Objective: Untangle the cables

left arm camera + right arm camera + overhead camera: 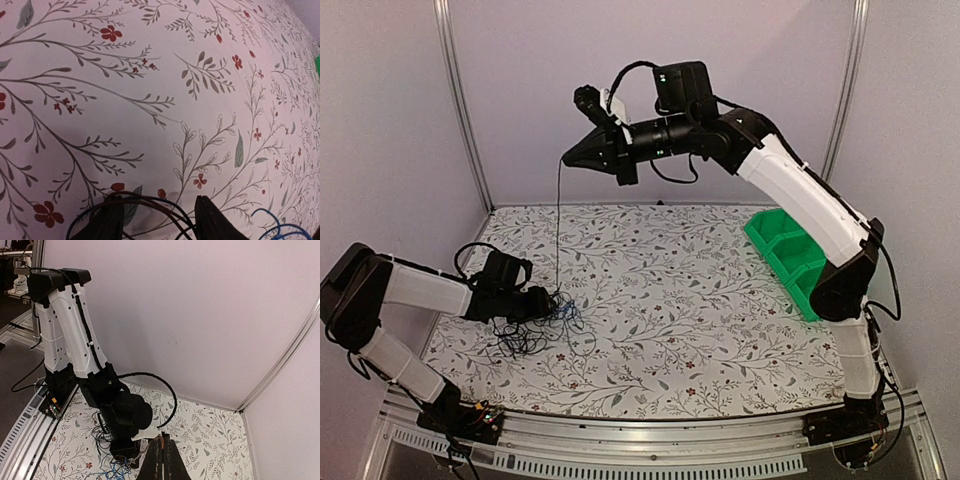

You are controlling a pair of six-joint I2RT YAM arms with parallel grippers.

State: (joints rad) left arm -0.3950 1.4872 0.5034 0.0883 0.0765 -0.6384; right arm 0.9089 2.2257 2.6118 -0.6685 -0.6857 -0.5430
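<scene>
Below the right end effector (pixel 567 160), which is high above the tabletop (pixel 720 320), one black cable (pixel 559 230) hangs straight down, pinched between its closed fingertips. The strand runs into the tangle of cables (pixel 542 325) lying just under and ahead of the left end effector (pixel 548 300). That one sits low with its fingers (pixel 212 220) apart, dark strands crossing the gap and a blue cable (pixel 280 227) just beside it.

The white arms (pixel 800 195) have black joints (pixel 845 285), cable loops (pixel 148 373), left claw (pixel 159 220) and right claw (pixel 161 460).
</scene>
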